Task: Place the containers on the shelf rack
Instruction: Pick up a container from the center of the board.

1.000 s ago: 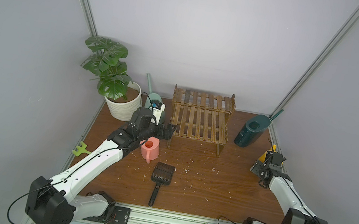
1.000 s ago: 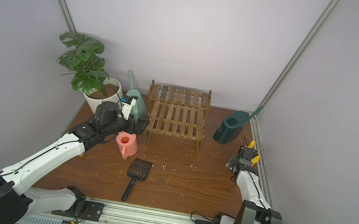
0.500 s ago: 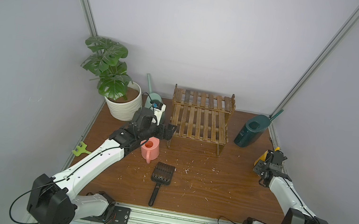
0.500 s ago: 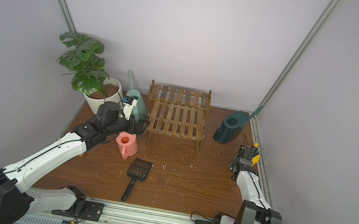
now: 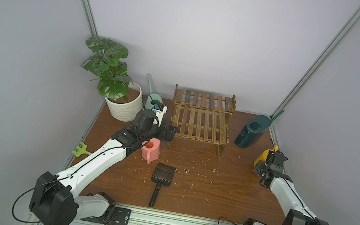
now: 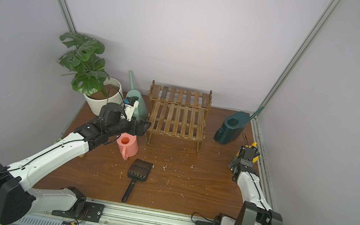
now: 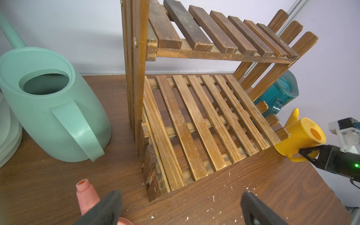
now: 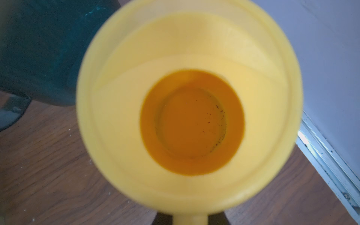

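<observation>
The dark wooden shelf rack point(image 5: 201, 119) point(image 6: 177, 115) point(image 7: 194, 116) stands empty at the back middle. A pink can point(image 5: 151, 149) point(image 6: 128, 145) sits left of it. My left gripper point(image 5: 170, 132) point(image 7: 180, 202) hangs open just above that can, by the rack's front left leg. The mint can point(image 6: 136, 105) point(image 7: 52, 105) stands behind the left arm. A teal can point(image 5: 251, 133) point(image 8: 39, 48) stands right of the rack. My right gripper point(image 5: 265, 163) point(image 7: 307, 153) is shut on the handle of the yellow can point(image 5: 261, 156) point(image 8: 189, 116) by the right wall.
A plant in a white ribbed pot point(image 5: 123, 105) fills the back left corner. A black scoop point(image 5: 163, 175) lies at the front middle among white crumbs. A green hand fork point(image 5: 79, 150) lies off the left edge. A metal rail point(image 8: 331, 165) runs along the right wall.
My right gripper has shut on the yellow can's handle after edging toward it. The left arm has crept a little toward the rack, still open.
</observation>
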Action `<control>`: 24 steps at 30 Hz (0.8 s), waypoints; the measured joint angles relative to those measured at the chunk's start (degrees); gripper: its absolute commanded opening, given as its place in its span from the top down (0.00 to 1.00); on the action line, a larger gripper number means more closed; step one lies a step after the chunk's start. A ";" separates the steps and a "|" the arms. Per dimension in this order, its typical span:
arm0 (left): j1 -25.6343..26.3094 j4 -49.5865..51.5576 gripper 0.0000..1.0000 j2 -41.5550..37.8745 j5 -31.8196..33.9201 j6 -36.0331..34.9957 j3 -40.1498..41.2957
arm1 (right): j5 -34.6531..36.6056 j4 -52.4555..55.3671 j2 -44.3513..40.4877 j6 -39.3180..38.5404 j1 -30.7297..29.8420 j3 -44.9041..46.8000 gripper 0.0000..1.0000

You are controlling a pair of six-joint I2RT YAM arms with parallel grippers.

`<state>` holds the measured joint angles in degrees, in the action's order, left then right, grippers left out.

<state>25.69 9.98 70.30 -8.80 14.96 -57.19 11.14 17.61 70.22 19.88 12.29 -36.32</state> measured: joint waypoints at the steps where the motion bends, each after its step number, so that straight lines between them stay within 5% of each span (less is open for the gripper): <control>1: 0.00 0.00 0.02 0.02 0.00 0.00 0.00 | -0.17 0.31 -0.26 0.00 0.00 0.00 0.90; 11: 0.00 0.04 0.02 0.22 -0.04 0.00 0.00 | -0.87 8.22 -8.09 0.02 -0.02 -2.03 0.90; 24: 0.00 0.09 0.02 2.34 -1.20 0.00 -0.02 | -2.51 24.61 -15.74 -0.90 -0.68 -22.47 0.91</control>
<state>25.69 10.07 72.64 -10.00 14.96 -57.21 8.62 42.22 54.48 18.98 11.62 -58.78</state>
